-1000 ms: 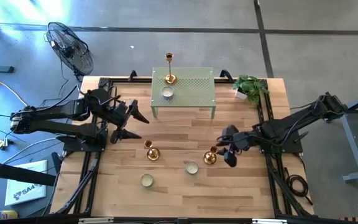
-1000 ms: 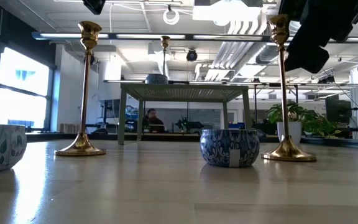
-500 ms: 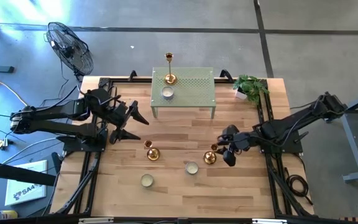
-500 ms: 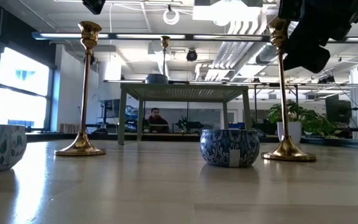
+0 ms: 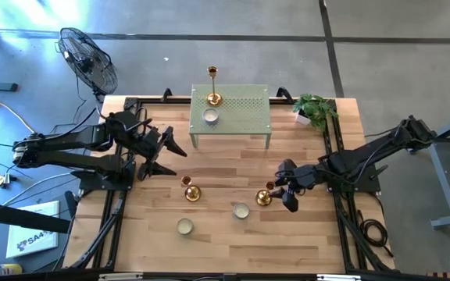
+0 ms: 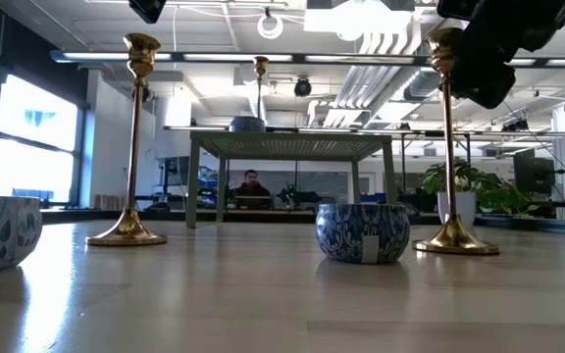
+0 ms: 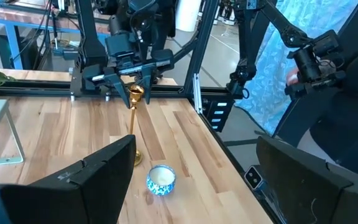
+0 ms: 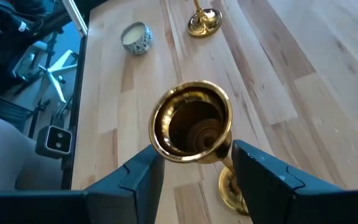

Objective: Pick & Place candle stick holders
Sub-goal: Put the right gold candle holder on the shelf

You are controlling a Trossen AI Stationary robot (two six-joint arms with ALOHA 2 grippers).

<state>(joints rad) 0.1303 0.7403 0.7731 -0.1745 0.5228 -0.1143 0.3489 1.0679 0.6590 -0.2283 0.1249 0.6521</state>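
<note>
**Right gripper closes in on the cup of the right-hand candlestick**

Right gripper (image 5: 281, 193), lower right of centre in the high view: over the last second it has slid a little toward the shiny gold candlestick with round flared base, thin stem and small cup top (image 5: 264, 198), and now sits against its top. In the low view the dark gripper mass at upper right sits just to the right of the cup, as it did a second ago. Judgement: the approach is nearly complete and the grasp is the step in hand.

Right wrist view: the two dark fingers (image 8: 143, 177) flank the cup, one on each side just under the rim. Jaws part-open; contact cannot be confirmed, so not yet a grip. The base rests on the light wooden table (image 5: 225, 242).

Left gripper (image 5: 162, 156), centre left in the high view: jaws spread wide, empty, waiting above the table.

Other task items:
- Second gold candlestick (image 5: 191, 191), just left of centre in the high view, upright, untouched, well apart from both grippers.
- Third gold candlestick (image 5: 213, 87), upper centre, on the pale green perforated metal stand (image 5: 244, 109).

Nearby: a blue-and-white patterned tin candle (image 5: 241, 211) sits just beside the targeted candlestick, toward lower left; could be knocked on the lift.
</note>
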